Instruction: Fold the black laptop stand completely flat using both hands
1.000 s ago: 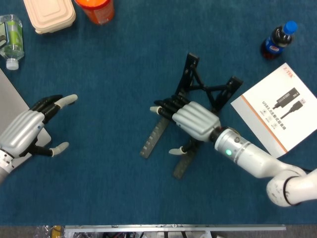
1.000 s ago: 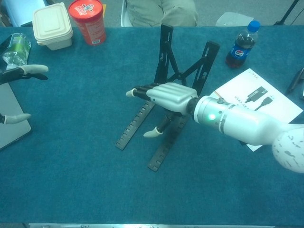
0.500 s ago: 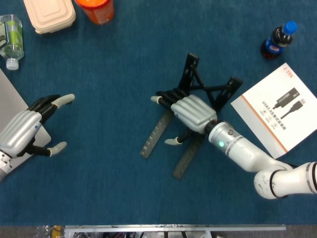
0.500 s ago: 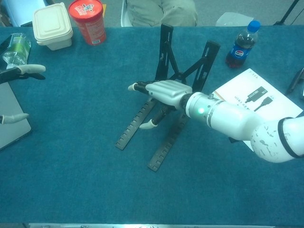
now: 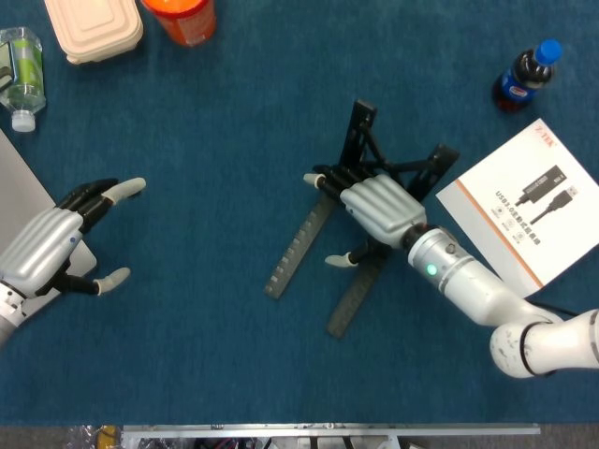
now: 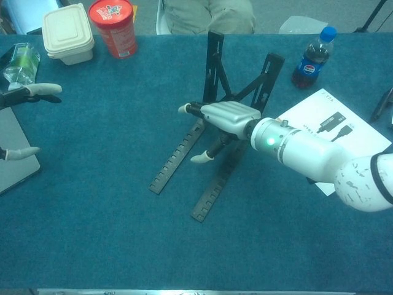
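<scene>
The black slotted laptop stand (image 5: 360, 201) sits unfolded near the centre of the blue-covered counter (image 5: 206, 355), its two notched base rails on the cloth and its two arms raised toward the far side. The right hand (image 5: 374, 208) lies over the stand's middle, fingers extended leftward across the crossing struts, thumb below; whether it grips cannot be determined. The left hand (image 5: 51, 245) hovers at the left edge, fingers spread apart, holding nothing, well apart from the stand.
</scene>
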`<act>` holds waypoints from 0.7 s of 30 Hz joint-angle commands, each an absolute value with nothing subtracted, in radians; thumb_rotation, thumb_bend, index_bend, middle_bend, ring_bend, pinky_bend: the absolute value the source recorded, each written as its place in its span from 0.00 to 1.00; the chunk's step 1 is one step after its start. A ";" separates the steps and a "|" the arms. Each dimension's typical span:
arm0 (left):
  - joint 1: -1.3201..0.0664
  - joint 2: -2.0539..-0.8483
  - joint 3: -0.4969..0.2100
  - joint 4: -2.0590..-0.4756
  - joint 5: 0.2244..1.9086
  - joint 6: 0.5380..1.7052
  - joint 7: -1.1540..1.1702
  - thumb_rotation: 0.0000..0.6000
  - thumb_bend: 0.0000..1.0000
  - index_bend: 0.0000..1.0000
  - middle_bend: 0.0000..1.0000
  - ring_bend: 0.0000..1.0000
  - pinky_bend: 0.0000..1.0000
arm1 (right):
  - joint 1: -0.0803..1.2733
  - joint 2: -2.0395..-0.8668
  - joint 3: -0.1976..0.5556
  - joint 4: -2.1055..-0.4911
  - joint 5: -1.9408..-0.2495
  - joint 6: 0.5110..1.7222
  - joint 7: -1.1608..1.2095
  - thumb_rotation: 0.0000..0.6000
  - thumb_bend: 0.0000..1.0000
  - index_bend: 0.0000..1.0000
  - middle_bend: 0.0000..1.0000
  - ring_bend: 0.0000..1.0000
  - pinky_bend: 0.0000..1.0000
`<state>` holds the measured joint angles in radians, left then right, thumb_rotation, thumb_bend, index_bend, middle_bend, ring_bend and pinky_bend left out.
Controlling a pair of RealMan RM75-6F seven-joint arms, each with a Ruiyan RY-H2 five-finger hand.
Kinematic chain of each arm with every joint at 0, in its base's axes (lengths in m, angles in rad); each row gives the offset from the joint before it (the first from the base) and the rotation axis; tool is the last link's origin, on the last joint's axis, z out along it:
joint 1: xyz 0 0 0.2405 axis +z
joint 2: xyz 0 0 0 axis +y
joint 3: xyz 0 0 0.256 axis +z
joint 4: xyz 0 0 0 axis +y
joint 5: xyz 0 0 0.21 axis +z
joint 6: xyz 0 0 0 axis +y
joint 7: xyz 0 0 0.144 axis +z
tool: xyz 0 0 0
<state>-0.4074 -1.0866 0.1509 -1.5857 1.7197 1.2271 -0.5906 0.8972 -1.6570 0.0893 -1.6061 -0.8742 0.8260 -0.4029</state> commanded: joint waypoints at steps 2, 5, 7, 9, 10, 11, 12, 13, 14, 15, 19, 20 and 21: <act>-0.408 -1.087 0.150 -1.586 1.720 1.228 -0.590 1.00 0.27 0.07 0.15 0.06 0.07 | 0.893 -1.650 0.086 -1.610 -0.877 0.824 -0.395 0.66 0.13 0.00 0.02 0.00 0.00; -0.407 -1.086 0.149 -1.588 1.719 1.229 -0.587 1.00 0.27 0.07 0.15 0.06 0.07 | 0.889 -1.636 0.080 -1.634 -0.902 0.812 -0.379 0.66 0.13 0.00 0.02 0.00 0.00; -0.407 -1.084 0.148 -1.590 1.717 1.229 -0.585 1.00 0.27 0.07 0.15 0.05 0.07 | 0.885 -1.619 0.075 -1.663 -0.942 0.802 -0.359 0.66 0.13 0.00 0.02 0.00 0.00; -0.406 -1.082 0.146 -1.592 1.714 1.231 -0.582 1.00 0.27 0.07 0.15 0.05 0.07 | 0.878 -1.596 0.067 -1.699 -1.001 0.800 -0.340 0.67 0.13 0.00 0.02 0.00 0.00; -0.406 -1.081 0.145 -1.593 1.713 1.232 -0.580 1.00 0.27 0.07 0.15 0.05 0.07 | 0.874 -1.584 0.062 -1.716 -1.031 0.801 -0.334 0.67 0.13 0.00 0.02 0.00 0.00; -0.405 -1.079 0.145 -1.594 1.712 1.234 -0.578 1.00 0.27 0.07 0.15 0.06 0.07 | 0.870 -1.570 0.056 -1.734 -1.061 0.806 -0.329 0.66 0.13 0.00 0.02 0.00 0.00; -0.404 -1.078 0.144 -1.596 1.710 1.235 -0.576 1.00 0.27 0.07 0.15 0.06 0.07 | 0.864 -1.556 0.050 -1.751 -1.092 0.813 -0.325 0.66 0.13 0.00 0.02 0.00 0.00; -0.402 -1.075 0.143 -1.598 1.708 1.236 -0.573 1.00 0.27 0.07 0.15 0.06 0.07 | 0.856 -1.536 0.042 -1.774 -1.132 0.825 -0.320 0.66 0.13 0.00 0.02 0.00 0.00; -0.402 -1.074 0.142 -1.599 1.706 1.237 -0.572 1.00 0.27 0.07 0.15 0.05 0.07 | 0.850 -1.520 0.038 -1.789 -1.159 0.836 -0.317 0.66 0.13 0.00 0.02 0.00 0.00; -0.401 -1.072 0.141 -1.601 1.704 1.238 -0.570 1.00 0.27 0.07 0.15 0.05 0.07 | 0.841 -1.500 0.035 -1.808 -1.194 0.853 -0.310 0.66 0.13 0.00 0.02 0.00 0.00; -0.402 -1.070 0.136 -1.609 1.697 1.233 -0.561 1.00 0.27 0.07 0.15 0.06 0.07 | 0.813 -1.437 0.040 -1.865 -1.287 0.906 -0.263 0.67 0.13 0.00 0.02 0.00 0.00; -0.403 -1.070 0.135 -1.612 1.696 1.231 -0.557 1.00 0.27 0.07 0.15 0.06 0.07 | 0.808 -1.424 0.044 -1.876 -1.306 0.918 -0.247 0.67 0.13 0.00 0.02 0.00 0.00; -0.404 -1.070 0.134 -1.615 1.695 1.228 -0.550 1.00 0.27 0.07 0.15 0.06 0.07 | 0.801 -1.407 0.051 -1.888 -1.327 0.933 -0.227 0.67 0.13 0.00 0.02 0.00 0.00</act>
